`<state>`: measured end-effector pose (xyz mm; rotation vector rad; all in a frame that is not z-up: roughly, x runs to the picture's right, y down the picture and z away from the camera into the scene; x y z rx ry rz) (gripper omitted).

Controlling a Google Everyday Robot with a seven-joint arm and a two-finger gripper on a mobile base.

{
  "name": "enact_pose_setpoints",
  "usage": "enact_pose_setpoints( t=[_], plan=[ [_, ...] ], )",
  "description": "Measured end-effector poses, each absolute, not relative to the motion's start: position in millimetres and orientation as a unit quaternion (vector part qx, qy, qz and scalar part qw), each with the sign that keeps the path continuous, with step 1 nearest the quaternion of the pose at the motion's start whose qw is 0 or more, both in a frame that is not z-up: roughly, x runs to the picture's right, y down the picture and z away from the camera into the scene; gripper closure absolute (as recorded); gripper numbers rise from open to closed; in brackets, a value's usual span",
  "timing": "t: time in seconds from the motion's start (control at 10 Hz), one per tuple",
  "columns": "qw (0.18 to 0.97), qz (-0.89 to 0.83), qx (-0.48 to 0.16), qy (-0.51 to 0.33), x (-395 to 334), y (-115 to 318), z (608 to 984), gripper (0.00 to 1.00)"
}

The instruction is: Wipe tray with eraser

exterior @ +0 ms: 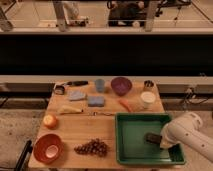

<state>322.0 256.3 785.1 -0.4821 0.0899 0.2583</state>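
— Where is the eraser (152, 138)?
— Inside the tray (131, 150), right side, at the board's (105, 127) front-right corner; your gripper (161, 142) is closed on it. Grapes (92, 148) just left, carrot (125, 105) behind. Your arm (187, 135) hides the right rim.

No text, label, brand or number can be read on the table (107, 131) or on anything that stands on it. The end effector (160, 141) is inside the green tray (131, 142), at the right part, closed on the eraser (151, 137).

the white arm (189, 134) is hiding the gripper (162, 142) inside the tray (131, 146) and covering the right end of the eraser (151, 137).
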Motion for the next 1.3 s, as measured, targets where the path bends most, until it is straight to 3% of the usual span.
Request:
enact_pose_setpoints(
  t=[0.7, 1.3],
  plan=[
    [0.964, 0.106, -0.236, 0.059, 323, 225, 814, 1.00],
    [0.970, 0.096, -0.222, 0.037, 283, 220, 790, 1.00]
  ],
)
